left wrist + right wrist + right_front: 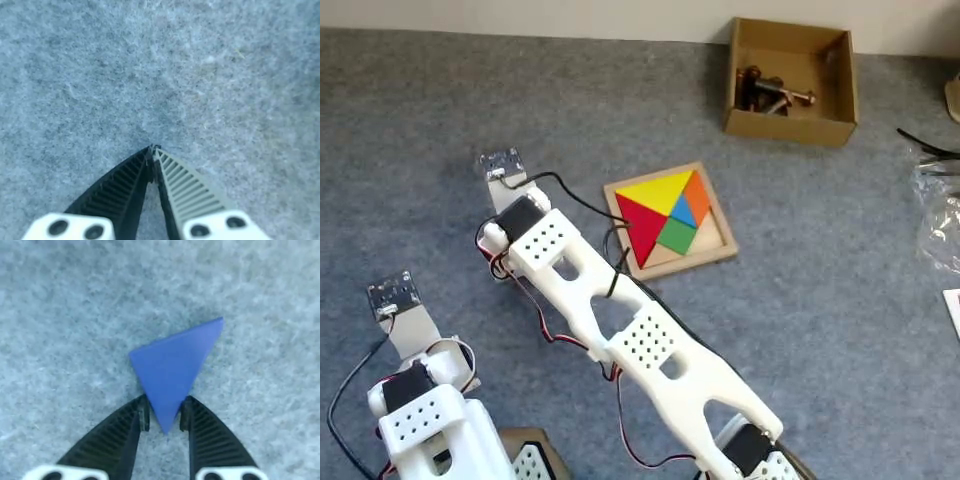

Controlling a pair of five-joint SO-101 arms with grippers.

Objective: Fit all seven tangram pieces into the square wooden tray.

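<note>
The right gripper (163, 412), narrowly parted, pinched one corner of the blue triangle (174, 362) on the grey mat (60, 315). The left gripper (153, 150) was closed tight, holding nothing.

cardboard box (785, 127) holding metal parts (768, 92), clear plastic bag (941, 215), grey felt surface (840, 330)

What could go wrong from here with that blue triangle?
The right end effector pinches only the tapering corner of the blue triangle, so the piece may slip out or swivel when lifted. The wooden tray shows just a bare area at one corner, so a twisted triangle could catch on its rim or on the placed pieces.
</note>
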